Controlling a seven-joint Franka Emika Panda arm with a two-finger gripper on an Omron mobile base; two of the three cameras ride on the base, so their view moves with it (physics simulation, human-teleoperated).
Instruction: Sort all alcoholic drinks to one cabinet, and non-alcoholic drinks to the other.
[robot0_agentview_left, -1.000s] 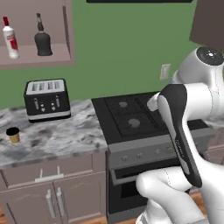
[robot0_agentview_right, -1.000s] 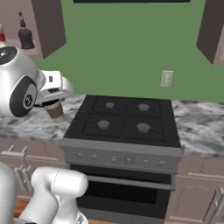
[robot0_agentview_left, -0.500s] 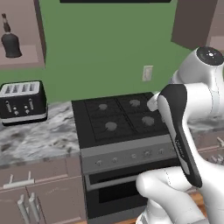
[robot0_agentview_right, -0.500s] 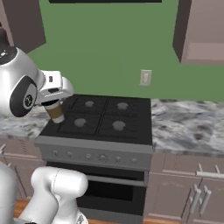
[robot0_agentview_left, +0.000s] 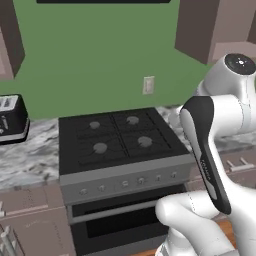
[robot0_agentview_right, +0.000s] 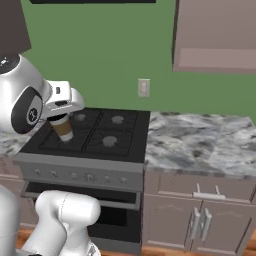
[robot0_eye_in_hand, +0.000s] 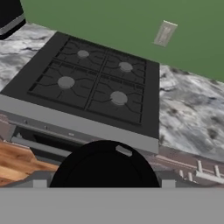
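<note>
My gripper (robot0_agentview_right: 63, 119) hangs in front of the stove, shut on the non-alcoholic drink, a small tan cup (robot0_agentview_right: 64, 129) with a black top. In the hand view the cup's black lid (robot0_eye_in_hand: 105, 164) sits between the fingers of my gripper (robot0_eye_in_hand: 104, 183). A mauve-brown wall cabinet (robot0_agentview_right: 215, 35) hangs at the upper right, over the counter, also seen as the cabinet (robot0_agentview_left: 215, 25) in the left base view. The edge of the other cabinet (robot0_agentview_left: 7, 40) shows at the far left. The alcoholic drinks are out of view.
A black four-burner stove (robot0_agentview_left: 117, 140) with an oven below stands ahead. The black toaster (robot0_agentview_left: 11, 117) sits on the marble counter at the left. More marble counter (robot0_agentview_right: 200, 142) lies right of the stove, above low cabinet doors (robot0_agentview_right: 200, 220). A wall outlet (robot0_agentview_right: 143, 88) is behind.
The base has driven to the right, so the whole scene has slid left: the open left cabinet with its bottles has left the views. The cup stays in my gripper.
</note>
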